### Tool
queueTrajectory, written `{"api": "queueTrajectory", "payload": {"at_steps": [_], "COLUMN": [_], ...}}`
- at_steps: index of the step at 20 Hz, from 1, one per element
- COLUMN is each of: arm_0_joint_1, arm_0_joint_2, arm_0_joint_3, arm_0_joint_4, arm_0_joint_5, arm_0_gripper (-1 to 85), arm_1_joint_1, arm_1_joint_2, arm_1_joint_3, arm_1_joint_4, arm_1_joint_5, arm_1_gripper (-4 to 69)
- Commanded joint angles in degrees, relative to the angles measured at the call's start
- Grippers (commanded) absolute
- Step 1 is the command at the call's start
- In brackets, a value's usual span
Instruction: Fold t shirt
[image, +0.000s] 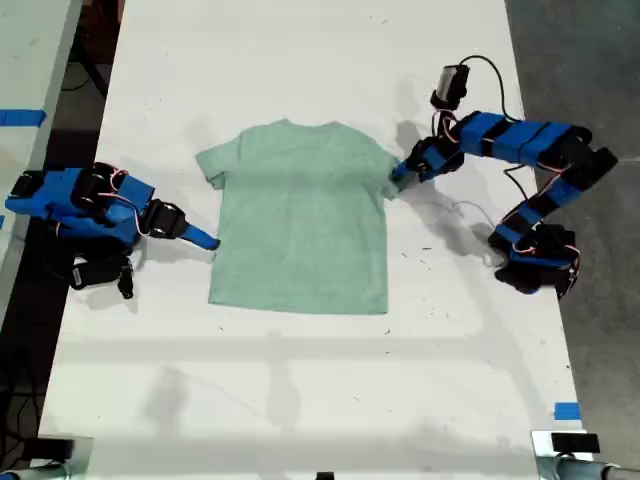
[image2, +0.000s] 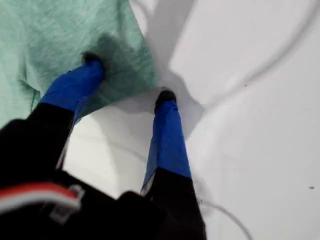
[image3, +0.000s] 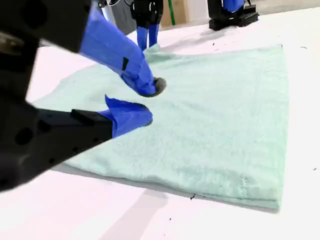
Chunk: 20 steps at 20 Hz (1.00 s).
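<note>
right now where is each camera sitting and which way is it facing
Exterior view: overhead, looking down on the white table, the t shirt and both arms.
First wrist view: on my first gripper, looking down at the sleeve, fingers open astride its edge.
Second wrist view: on my second gripper, low, looking across the shirt at the first arm.
Shared: the t shirt shows in all three views.

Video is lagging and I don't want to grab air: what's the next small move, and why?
Probably close my first gripper. Its jaws are open and straddle the edge of the t shirt's sleeve: one fingertip rests on the fabric, the other on the bare table. My second gripper is open at the opposite side edge, so it could wait or pinch likewise.
</note>
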Motion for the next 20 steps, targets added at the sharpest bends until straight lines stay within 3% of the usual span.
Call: {"api": "queueTrajectory", "payload": {"at_steps": [1, 3, 8, 12, 20], "arm_0_joint_1": [-0.5, -0.5, -0.5, -0.5, -0.5], "arm_0_joint_2": [0.4, 0.4, 0.4, 0.4, 0.4], "arm_0_joint_3": [-0.8, -0.8, -0.8, -0.8, -0.8], "arm_0_joint_4": [0.3, 0.3, 0.3, 0.3, 0.3], "arm_0_joint_5": [0.6, 0.6, 0.6, 0.6, 0.6], "arm_0_gripper": [5.1, 5.1, 5.1, 5.1, 5.1], "arm_1_joint_1": [1.7, 1.9, 0.8, -9.4, -30.0], "arm_1_joint_2": [0.2, 0.7, 8.8, 12.4, -7.1], "arm_1_joint_3": [-1.1, -0.3, -3.9, -15.6, -27.9], "arm_1_joint_4": [-1.8, -2.0, 1.8, 4.5, -11.5], "arm_1_joint_5": [1.1, 2.3, 2.5, 2.5, 5.4], "arm_1_gripper": [22.3, 0.8, 0.9, 1.0, 1.0]}}
